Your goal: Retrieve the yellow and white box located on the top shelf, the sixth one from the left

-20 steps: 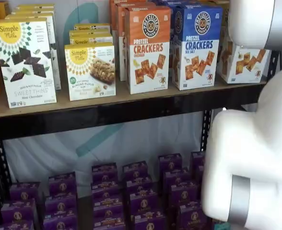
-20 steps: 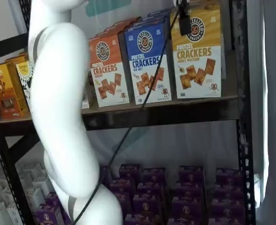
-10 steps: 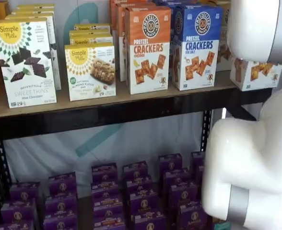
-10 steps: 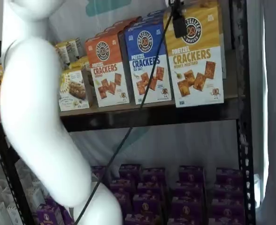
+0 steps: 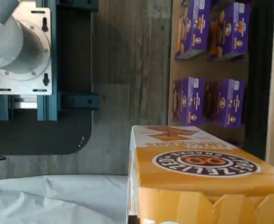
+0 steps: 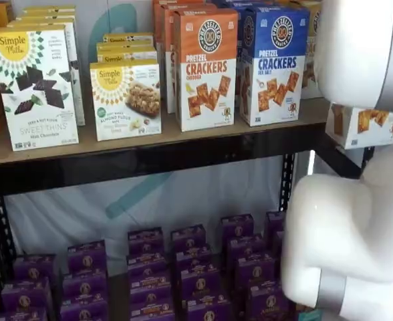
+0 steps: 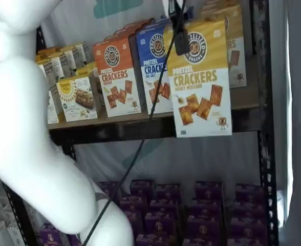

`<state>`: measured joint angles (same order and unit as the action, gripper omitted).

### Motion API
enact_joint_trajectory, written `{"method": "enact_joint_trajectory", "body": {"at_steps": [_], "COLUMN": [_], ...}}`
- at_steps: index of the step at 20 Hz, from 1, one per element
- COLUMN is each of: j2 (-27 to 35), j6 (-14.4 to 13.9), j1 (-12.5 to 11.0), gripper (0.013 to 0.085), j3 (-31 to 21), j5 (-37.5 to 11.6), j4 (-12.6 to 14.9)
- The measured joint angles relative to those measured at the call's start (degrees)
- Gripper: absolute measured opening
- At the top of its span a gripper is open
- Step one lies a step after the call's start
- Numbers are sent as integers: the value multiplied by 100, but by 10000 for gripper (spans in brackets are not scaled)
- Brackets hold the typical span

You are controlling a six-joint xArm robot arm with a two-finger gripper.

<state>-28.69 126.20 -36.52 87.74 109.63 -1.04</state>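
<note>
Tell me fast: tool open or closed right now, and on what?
Tool: closed on the yellow box, which hangs clear in front of the top shelf.

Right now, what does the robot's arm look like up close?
The arm is thick, rounded and glossy white, with a grey band around one joint. A thin black cable hangs beside it. The pincer shows only as a small black piece at the top.
</note>
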Motion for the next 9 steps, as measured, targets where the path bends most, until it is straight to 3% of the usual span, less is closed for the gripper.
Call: {"method": "enact_joint_trajectory", "body": {"at_steps": [9], "j2": [-303], "j6": [-197], "j1": [176], "gripper": [610], "j3": [-273], "j5": [180], "j4": [-25]}}
